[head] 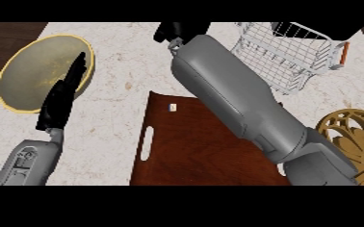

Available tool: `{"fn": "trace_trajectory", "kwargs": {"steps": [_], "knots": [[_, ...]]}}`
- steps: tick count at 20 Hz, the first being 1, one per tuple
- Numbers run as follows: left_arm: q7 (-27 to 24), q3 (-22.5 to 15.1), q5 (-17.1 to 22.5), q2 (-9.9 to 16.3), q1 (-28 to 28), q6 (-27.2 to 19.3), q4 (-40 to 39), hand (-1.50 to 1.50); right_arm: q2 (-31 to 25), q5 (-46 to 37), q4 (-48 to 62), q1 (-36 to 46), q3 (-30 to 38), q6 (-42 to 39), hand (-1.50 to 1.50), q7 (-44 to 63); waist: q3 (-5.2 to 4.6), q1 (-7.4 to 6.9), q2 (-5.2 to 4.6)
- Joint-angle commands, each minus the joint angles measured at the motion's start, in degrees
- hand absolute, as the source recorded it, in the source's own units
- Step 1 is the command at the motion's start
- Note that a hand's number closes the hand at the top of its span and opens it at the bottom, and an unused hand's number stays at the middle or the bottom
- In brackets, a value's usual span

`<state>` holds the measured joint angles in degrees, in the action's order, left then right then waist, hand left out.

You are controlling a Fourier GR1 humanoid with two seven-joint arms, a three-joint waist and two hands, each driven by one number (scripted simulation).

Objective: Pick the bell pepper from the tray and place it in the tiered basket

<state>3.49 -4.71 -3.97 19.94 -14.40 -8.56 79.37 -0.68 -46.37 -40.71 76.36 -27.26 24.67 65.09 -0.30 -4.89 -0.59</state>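
Right hand [181,30] (pepper unseen) beside basket [298,53]

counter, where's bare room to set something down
Bare counter lies between the plate and the right forearm, above the tray. The left hand overlaps the plate's edge. It is crowded around the wire basket.

Dark wood tray [186,149] with slot handle lay flat at lower centre; white wire tiered basket [292,57] stood upper right. Bell pepper not visible.
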Motion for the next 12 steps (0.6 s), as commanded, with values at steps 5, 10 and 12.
{"fn": "trace_trajectory", "kwargs": {"steps": [5, 10, 12], "knots": [[-3.17, 2.28, 1.01, 1.86, 3.92, 1.04, -0.63, 0.00, 0.41, -10.68, 12.05, 15.12, 2.19, -1.76, 1.50, 16.56, 0.03, 1.82, 0.66], [-0.50, 2.04, 0.24, 0.55, 2.78, -0.34, 0.11, 0.00, 0.24, -8.21, 16.94, 20.18, 7.58, -3.13, 1.50, 13.42, 0.17, 2.55, 0.27], [2.09, 1.26, -0.18, 0.08, 1.15, -0.53, 1.64, 0.00, -0.71, -7.22, 17.60, 19.72, 10.12, 0.85, 1.50, 11.50, 0.23, 2.68, 0.19]]}}
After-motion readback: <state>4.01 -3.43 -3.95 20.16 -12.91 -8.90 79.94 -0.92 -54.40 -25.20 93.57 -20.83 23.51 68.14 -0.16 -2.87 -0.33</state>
